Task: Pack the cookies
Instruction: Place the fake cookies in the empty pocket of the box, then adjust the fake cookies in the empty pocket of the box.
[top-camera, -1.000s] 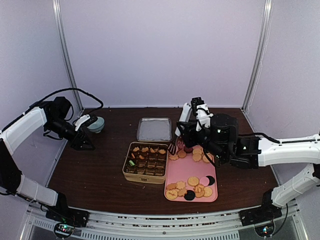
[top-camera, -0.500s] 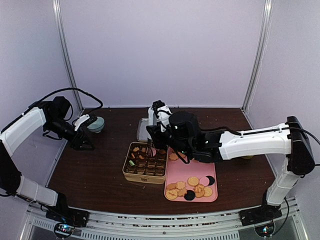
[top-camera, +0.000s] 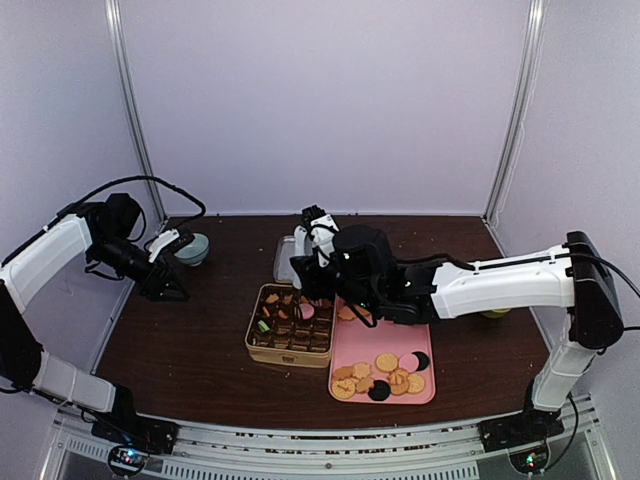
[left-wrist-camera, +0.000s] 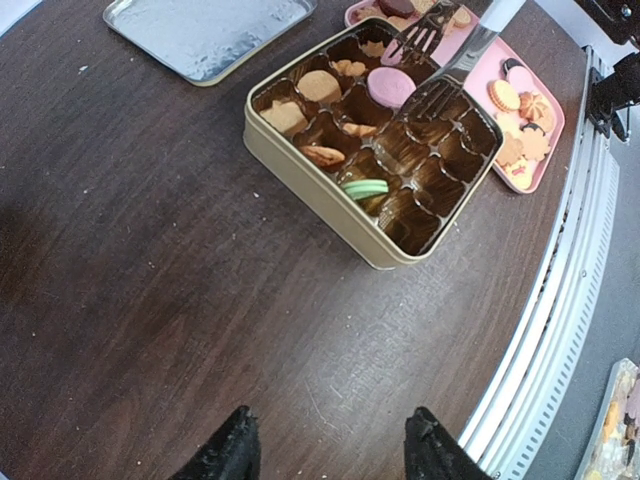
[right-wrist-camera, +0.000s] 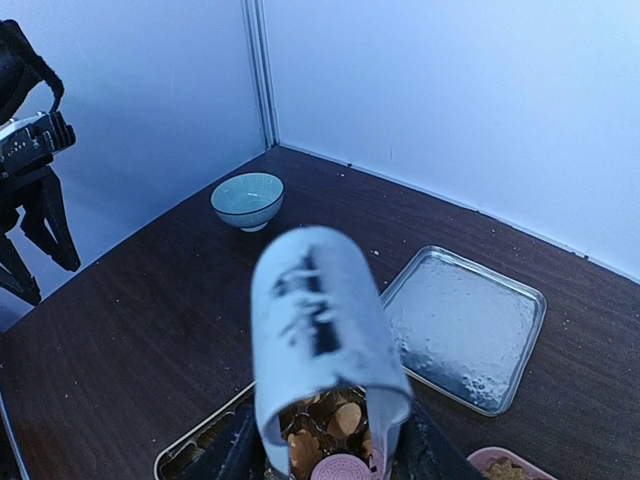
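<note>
Robot test cell, lab-type setup. Plain pale lilac panels (top-camera: 320, 100) close in three sides, with bare metal posts (top-camera: 128, 110) standing at the back corners. A dark wood-grain desk (top-camera: 200, 350) fills the booth. A slotted aluminium rail (top-camera: 320, 455) runs along the near edge. Two white-and-black machine arms are bolted there: left arm (top-camera: 50, 255), right arm (top-camera: 500, 285). A loose black cable (top-camera: 150, 182) loops off the left one.
</note>
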